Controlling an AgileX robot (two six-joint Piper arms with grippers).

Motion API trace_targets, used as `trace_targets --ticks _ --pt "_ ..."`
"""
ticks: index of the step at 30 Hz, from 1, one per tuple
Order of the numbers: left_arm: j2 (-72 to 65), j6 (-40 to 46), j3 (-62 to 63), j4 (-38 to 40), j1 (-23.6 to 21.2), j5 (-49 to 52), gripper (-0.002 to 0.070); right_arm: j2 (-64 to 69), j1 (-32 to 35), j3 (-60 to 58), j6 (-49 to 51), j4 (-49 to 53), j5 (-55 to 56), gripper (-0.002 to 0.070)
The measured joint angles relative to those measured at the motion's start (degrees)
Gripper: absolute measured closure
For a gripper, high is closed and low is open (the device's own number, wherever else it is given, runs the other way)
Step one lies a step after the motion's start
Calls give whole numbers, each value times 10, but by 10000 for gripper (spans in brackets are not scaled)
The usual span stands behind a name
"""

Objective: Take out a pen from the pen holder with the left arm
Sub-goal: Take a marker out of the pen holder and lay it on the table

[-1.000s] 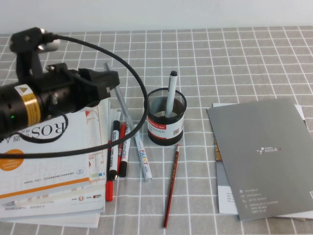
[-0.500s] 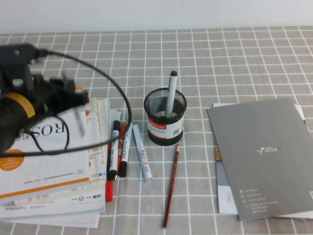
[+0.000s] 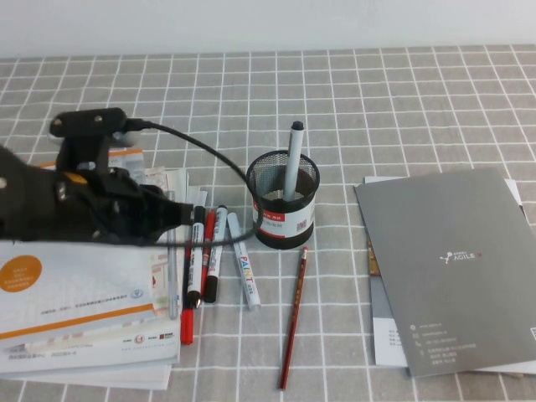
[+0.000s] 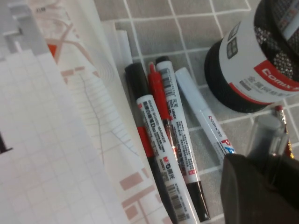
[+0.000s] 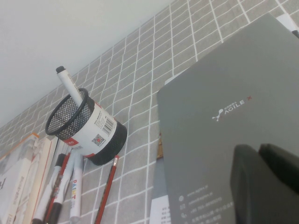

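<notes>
Grey pen (image 3: 172, 280) sits pinched in my left gripper (image 3: 179, 216), low over the books (image 3: 75, 293) at the table's left edge. If I let go on that slope, it may roll off. My right gripper (image 5: 266, 186) faces toward the booklet (image 5: 210, 116).

A table (image 3: 419, 92) fills nearly the whole view, covered in a grey cloth (image 3: 469, 142) crossed by thin white lines into a regular grid of squares. Along its far edge rises a plain, pale wall (image 3: 268, 25), bare and unmarked. The light is soft and even, casting only faint, short shadows on the cloth.
</notes>
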State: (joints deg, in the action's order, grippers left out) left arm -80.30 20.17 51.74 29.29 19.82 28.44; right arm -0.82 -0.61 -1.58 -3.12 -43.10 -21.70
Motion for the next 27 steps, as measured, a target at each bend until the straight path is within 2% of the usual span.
trace_targets --ticks 9,16,19,22,25,27 --pt "-121 -52 68 7 -1 15 622 0 0 0 0 0 0 689" --pt "-190 -56 120 31 -3 21 622 0 0 0 0 0 0 689" --pt "-211 -56 139 31 -3 31 596 0 0 0 0 0 0 689" --pt "-222 -56 148 31 -3 34 497 0 0 0 0 0 0 689" --pt "-227 -56 150 31 -3 34 337 0 0 0 0 0 0 689" --pt "-227 -56 150 25 -3 34 258 0 0 0 0 0 0 689"
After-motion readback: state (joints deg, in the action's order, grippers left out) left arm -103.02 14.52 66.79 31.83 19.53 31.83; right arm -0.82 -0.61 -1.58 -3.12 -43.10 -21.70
